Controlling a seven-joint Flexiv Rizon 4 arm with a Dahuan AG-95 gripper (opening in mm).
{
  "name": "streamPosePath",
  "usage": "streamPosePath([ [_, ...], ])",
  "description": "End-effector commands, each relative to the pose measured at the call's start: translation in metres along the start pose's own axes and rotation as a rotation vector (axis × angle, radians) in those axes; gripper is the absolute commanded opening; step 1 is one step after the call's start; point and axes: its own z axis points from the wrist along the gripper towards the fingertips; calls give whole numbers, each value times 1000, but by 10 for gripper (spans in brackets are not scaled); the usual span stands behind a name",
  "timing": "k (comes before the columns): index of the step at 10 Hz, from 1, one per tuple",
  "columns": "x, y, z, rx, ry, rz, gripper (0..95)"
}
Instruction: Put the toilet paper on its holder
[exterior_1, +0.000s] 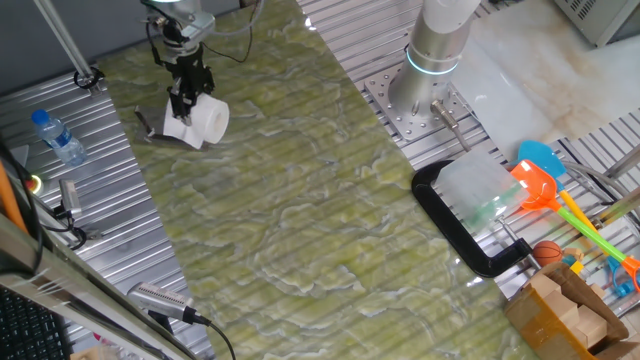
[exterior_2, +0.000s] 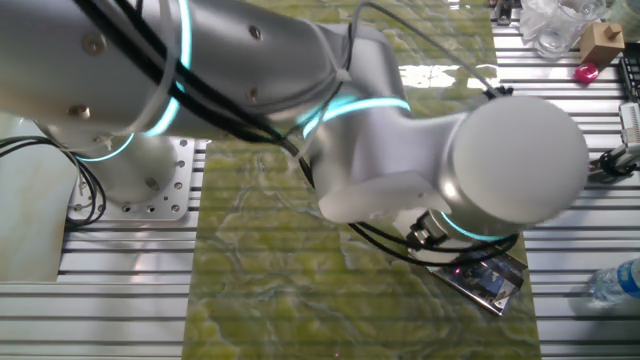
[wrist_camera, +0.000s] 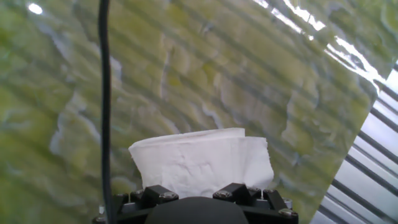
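Note:
The toilet paper (exterior_1: 206, 118) is a white roll at the far left of the green mat, tilted, with a loose sheet hanging beneath it. My gripper (exterior_1: 186, 98) is shut on the roll's left side and holds it from above. The holder (exterior_1: 146, 124) shows as a thin dark rod and plate edge just left of the roll, partly hidden by it. I cannot tell whether the roll touches the rod. In the hand view the toilet paper (wrist_camera: 202, 162) fills the space in front of my gripper (wrist_camera: 199, 194). In the other fixed view the arm hides the roll and part of the holder.
A clear water bottle (exterior_1: 58, 137) stands on the metal slats left of the mat and also shows in the other fixed view (exterior_2: 615, 284). A large black C-shaped frame (exterior_1: 455, 228) sits at the mat's right edge. Coloured toys (exterior_1: 548, 185) and a cardboard box (exterior_1: 568, 310) lie further right.

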Motion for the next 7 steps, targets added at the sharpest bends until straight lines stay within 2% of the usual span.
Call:
streamPosePath([
  [1, 7, -1, -1, -4, -1, -21, 0],
  [7, 24, -6, -5, -8, 2, -55, 0],
])
